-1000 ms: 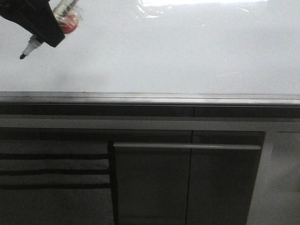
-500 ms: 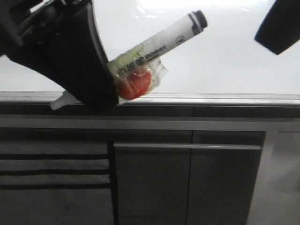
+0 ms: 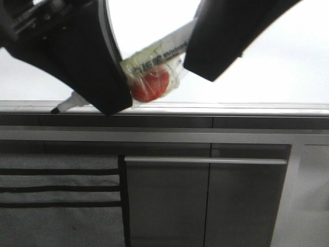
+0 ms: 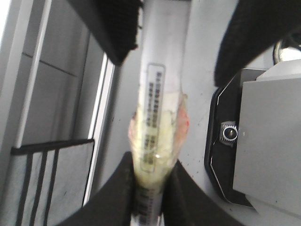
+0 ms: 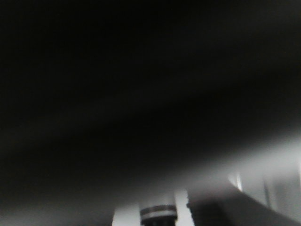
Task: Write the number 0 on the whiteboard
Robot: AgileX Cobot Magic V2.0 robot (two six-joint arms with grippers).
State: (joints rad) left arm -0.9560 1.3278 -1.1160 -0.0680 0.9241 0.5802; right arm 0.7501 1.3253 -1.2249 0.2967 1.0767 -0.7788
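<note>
Left gripper [image 3: 110,98] is pinching the marker [image 3: 154,62] in its jaws, tip [image 3: 55,109] pointing toward 8 o'clock over the whiteboard's [image 3: 277,72] grey frame edge. Right gripper [image 3: 226,36] is hanging at 1 o'clock over the marker's rear end; its jaws cannot be told. No number 0 is showing, so writing is not started. Next move likely needs the tip brought onto bare board.
</note>
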